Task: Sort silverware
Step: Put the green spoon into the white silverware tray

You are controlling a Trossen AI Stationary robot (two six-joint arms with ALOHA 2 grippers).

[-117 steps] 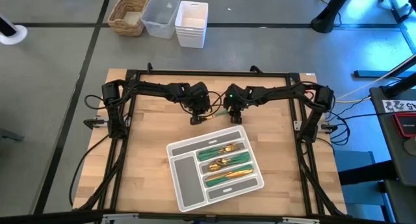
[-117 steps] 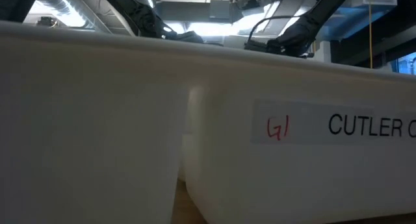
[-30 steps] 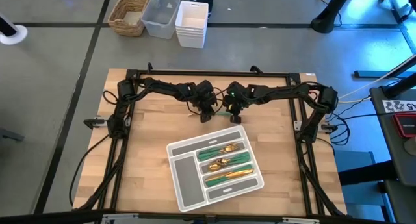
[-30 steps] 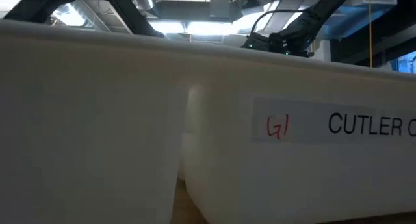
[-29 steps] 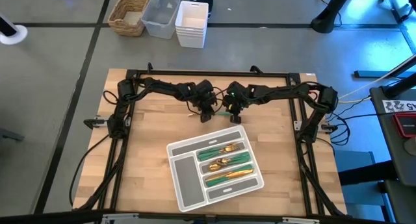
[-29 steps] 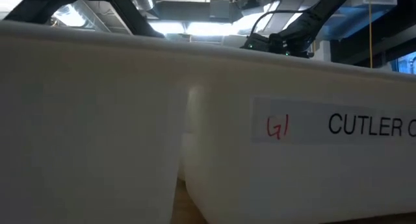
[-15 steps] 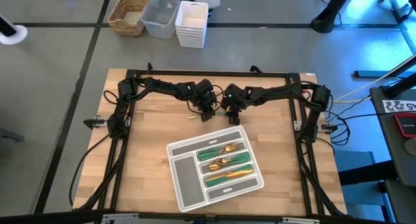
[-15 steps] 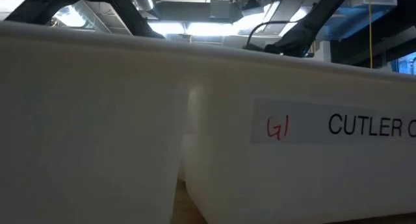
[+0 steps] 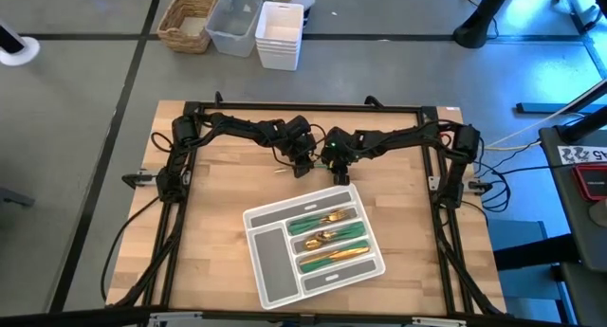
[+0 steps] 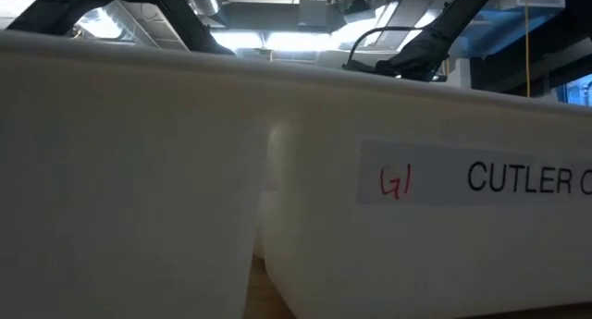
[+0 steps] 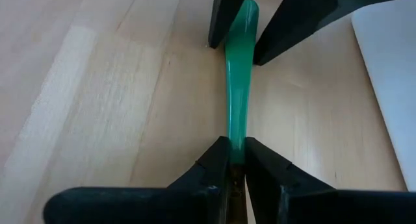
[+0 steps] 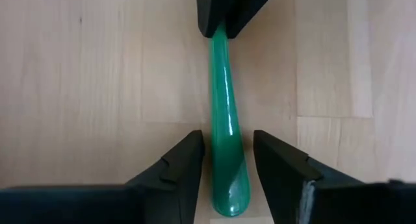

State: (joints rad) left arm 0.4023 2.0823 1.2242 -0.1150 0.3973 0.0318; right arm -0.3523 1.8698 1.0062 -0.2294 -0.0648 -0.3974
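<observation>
We pinch the green handle (image 11: pixel 238 87) in the left gripper (image 11: pixel 235 160) while the right gripper (image 12: pixel 225 160) straddles its free end with fingers spread, seemingly for a handover toward the tray (image 9: pixel 270 254).

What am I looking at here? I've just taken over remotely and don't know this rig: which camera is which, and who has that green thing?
Two dark robot arms work over a wooden table. The overhead picture shows both; the table-height camera is blocked by a white bin. The other two pictures come from wrist cameras. The grey tray holds sorted silverware. Mid-table, the left gripper is shut on one end of a green-handled utensil. The right gripper straddles the handle's other end, fingers open, not gripping. It looks like a handover.
</observation>
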